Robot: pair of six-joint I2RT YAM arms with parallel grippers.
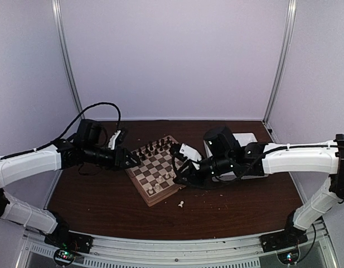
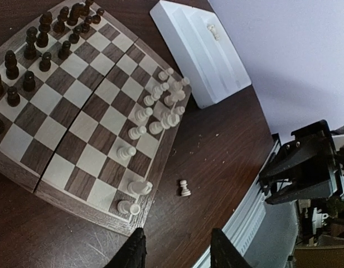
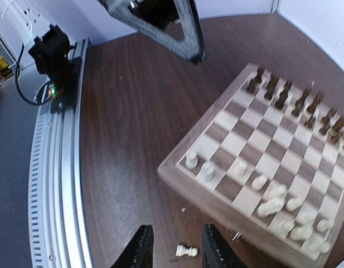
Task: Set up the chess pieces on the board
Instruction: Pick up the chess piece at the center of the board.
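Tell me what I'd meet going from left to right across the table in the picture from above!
left claw → board → loose white pawn on the table → white tray

High rear view looking down, two close wrist views, all sharing the board (image 1: 156, 169)

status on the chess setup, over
left gripper open, empty; right gripper open, empty. white pawn off board, on table. nothing blocking it.
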